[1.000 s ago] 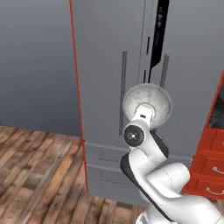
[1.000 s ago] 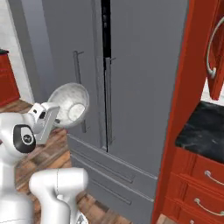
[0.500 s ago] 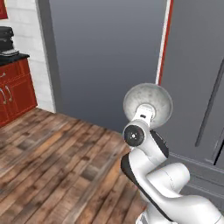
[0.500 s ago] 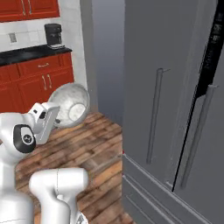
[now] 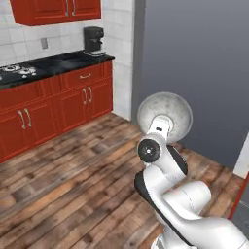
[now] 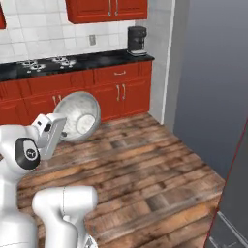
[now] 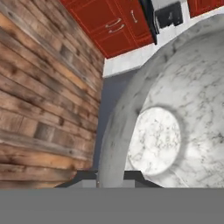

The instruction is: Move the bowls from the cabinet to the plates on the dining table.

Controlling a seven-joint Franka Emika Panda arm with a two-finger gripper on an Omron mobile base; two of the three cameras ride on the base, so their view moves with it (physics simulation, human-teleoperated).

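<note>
I hold the pale grey speckled bowl up in front of the arm, tipped on its side. In the right base view the bowl turns its hollow towards the camera. My gripper is shut on the bowl's rim, which it grips from below. The hand view looks into the bowl, and its rim runs down between my gripper's fingertips. The cabinet, the plates and the dining table are out of view.
A tall plain grey panel stands to the right. Red base cupboards under a black counter run along the tiled wall, with a coffee machine, a stove and red wall cupboards. Bare wood floor lies ahead.
The whole picture has swept sideways as the base turned: the fridge doors slid off to the right and the kitchen counter came in. The bowl stays gripped in the same pose.
</note>
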